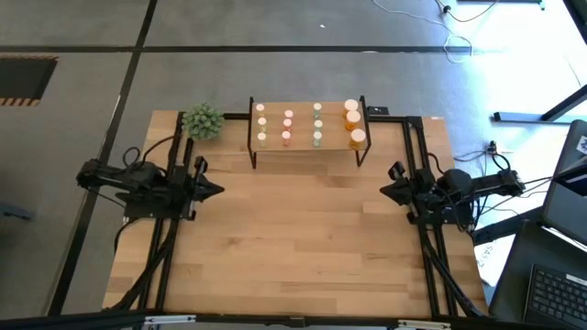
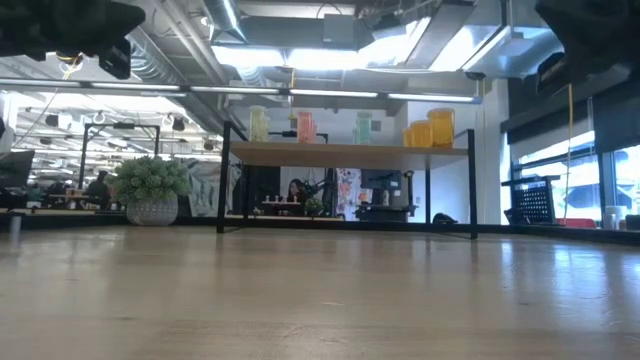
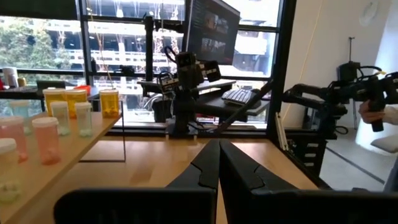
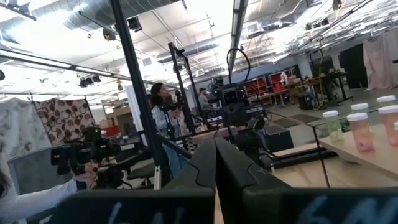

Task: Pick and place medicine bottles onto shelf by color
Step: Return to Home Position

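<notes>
Risk from my console looks slight, and it sits with the biggest movers. Both arms are held raised at the table's side edges, well apart from the shelf (image 1: 303,147). The left gripper (image 1: 213,191) and the right gripper (image 1: 385,191) point inward across bare wood. Each wrist view shows that arm's fingers pressed together, holding nothing.

I judge that a wide swing on the way to rest could jolt the shelf's thin black legs, most likely from the right arm, which lies somewhat nearer them. That would matter because the medicine bottles stand loose on the board in four columns by color. The orange bottles (image 1: 352,117) are at the right end, then come the green bottles (image 1: 317,124), the pink bottles (image 1: 287,126) and the yellowish bottles (image 1: 261,123). The small ones look light and easy to topple, and one rolling off would undo the sorting. I see no bottle on the tabletop, so I take the job as all but done.

Around the rig is an open workshop with exposed ceiling ducts, tall windows and desks. A person (image 4: 158,99) stands beyond the table. The table (image 1: 303,257) is pale plank wood, flat and level. A potted plant (image 1: 203,121) sits just beside the shelf's left end.
</notes>
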{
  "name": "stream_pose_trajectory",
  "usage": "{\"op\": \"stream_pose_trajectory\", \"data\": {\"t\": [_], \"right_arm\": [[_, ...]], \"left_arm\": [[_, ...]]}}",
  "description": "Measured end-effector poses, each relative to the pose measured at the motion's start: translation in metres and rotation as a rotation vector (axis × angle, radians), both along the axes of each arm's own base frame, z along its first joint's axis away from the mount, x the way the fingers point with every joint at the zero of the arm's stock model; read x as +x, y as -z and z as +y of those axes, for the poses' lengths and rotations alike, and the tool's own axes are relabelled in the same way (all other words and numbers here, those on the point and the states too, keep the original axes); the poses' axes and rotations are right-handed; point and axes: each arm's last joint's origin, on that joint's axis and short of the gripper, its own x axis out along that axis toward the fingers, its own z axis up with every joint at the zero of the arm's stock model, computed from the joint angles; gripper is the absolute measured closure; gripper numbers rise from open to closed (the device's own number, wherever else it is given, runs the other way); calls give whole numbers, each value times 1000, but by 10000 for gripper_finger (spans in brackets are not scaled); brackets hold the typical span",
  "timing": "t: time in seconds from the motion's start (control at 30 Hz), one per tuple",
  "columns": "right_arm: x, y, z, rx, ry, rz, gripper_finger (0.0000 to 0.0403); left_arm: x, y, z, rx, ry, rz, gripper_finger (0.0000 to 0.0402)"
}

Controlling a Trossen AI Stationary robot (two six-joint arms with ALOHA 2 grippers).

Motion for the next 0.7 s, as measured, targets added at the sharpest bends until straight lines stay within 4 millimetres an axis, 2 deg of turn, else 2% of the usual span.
{"op": "stream_pose_trajectory", "data": {"t": [0.27,0.7], "right_arm": [[4,3,1,-161,51,26,402],[9,8,3,-194,6,71,389]], "left_arm": [[1,4,0,73,-14,37,401],[3,19,-1,101,-8,196,400]]}}
